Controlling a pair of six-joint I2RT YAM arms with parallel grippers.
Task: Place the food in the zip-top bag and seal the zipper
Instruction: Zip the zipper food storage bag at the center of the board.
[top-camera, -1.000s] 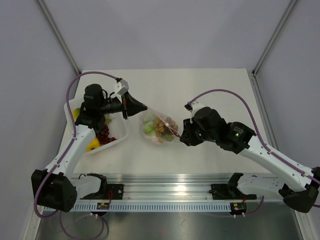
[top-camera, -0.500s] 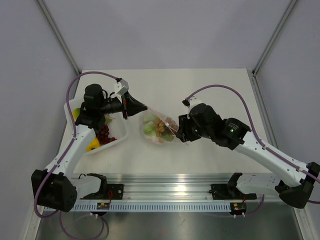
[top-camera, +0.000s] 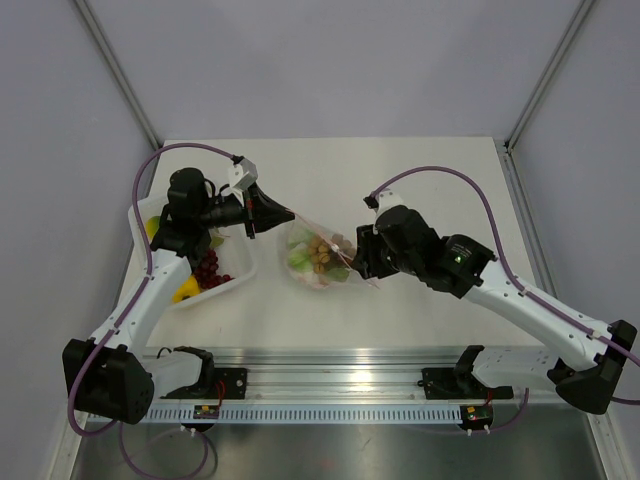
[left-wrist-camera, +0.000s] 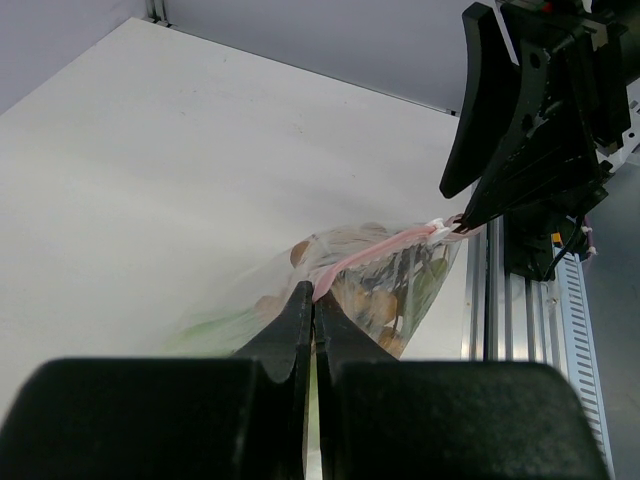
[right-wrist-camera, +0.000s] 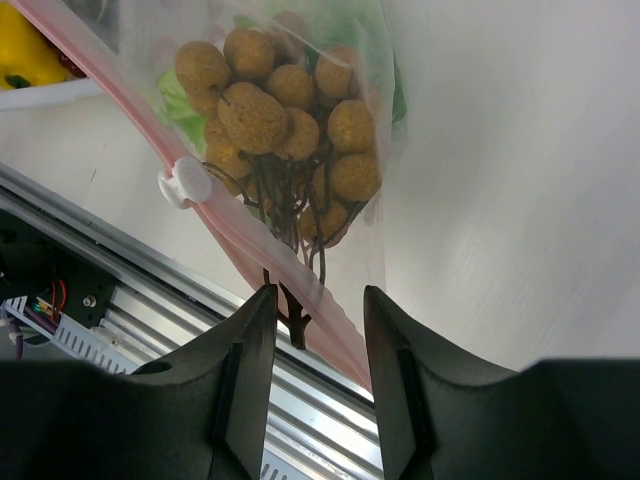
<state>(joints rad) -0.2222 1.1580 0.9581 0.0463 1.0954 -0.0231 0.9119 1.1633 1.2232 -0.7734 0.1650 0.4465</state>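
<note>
The zip-top bag (top-camera: 318, 262) hangs from the left gripper. In the bag, the bunch of balls (top-camera: 322, 252) sits right of the lettuce (top-camera: 298, 258). Left of the bag stands a tray (top-camera: 240, 280) holding grapes (top-camera: 207, 267). The left gripper (top-camera: 288, 213) meets the bag's rear-left corner at the zipper (left-wrist-camera: 365, 250). The right gripper (top-camera: 360, 262) straddles the bag's right edge.

We see bright, even light from overhead — shadows on the white desk (top-camera: 420, 170) are faint and soft. In the left wrist view, the left hand (left-wrist-camera: 313, 295) and the zip-top bag (left-wrist-camera: 385, 270) nearest it blur.
</note>
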